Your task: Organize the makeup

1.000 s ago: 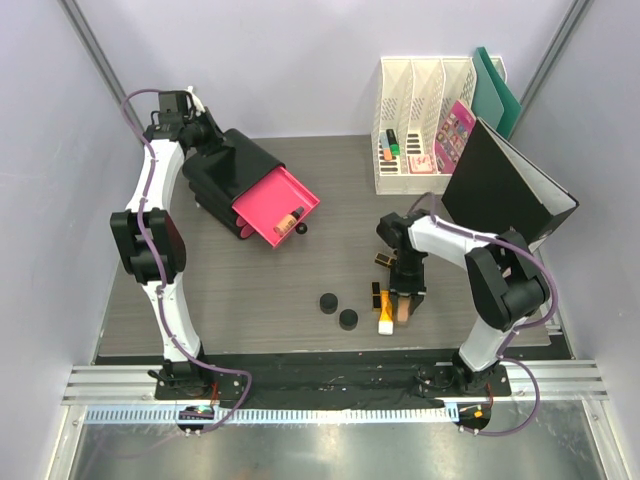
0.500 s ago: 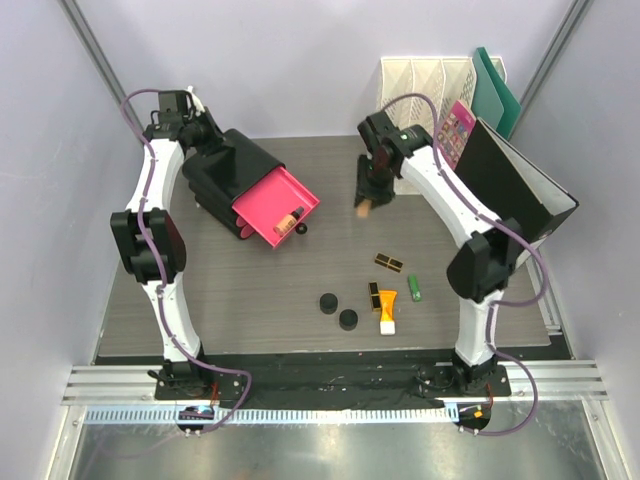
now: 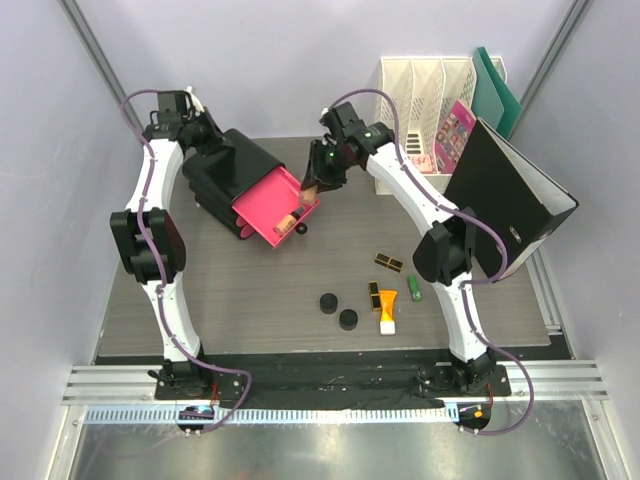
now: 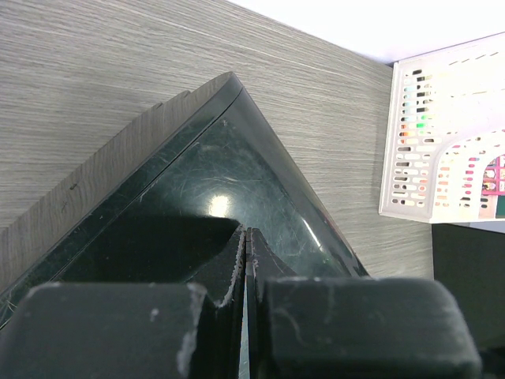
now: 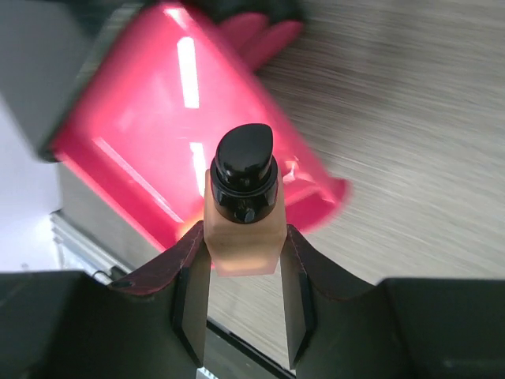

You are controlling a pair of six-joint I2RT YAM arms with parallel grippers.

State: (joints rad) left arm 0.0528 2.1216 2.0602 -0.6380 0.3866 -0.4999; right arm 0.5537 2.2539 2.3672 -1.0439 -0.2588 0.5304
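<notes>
Grey wood-grain table point(image 3: 200, 290) between pale walls. At ten o'clock, tilted black box point(image 3: 222, 172) with pink drawer point(image 3: 268, 205) standing open, one peach bottle point(image 3: 290, 219) lying inside. Right gripper point(image 5: 241, 264) clamped on second peach bottle point(image 5: 244, 209), black cap pointing back toward palm, held over drawer's one o'clock edge. Left gripper point(image 4: 246, 257) closed, fingertips together, at box top; contact unclear. Two round compacts point(image 3: 337, 311) side by side at six o'clock. Black-and-gold cases point(image 3: 389, 262), orange-and-white tube point(image 3: 387, 311) and green tube point(image 3: 414, 288) clustered near five o'clock.
</notes>
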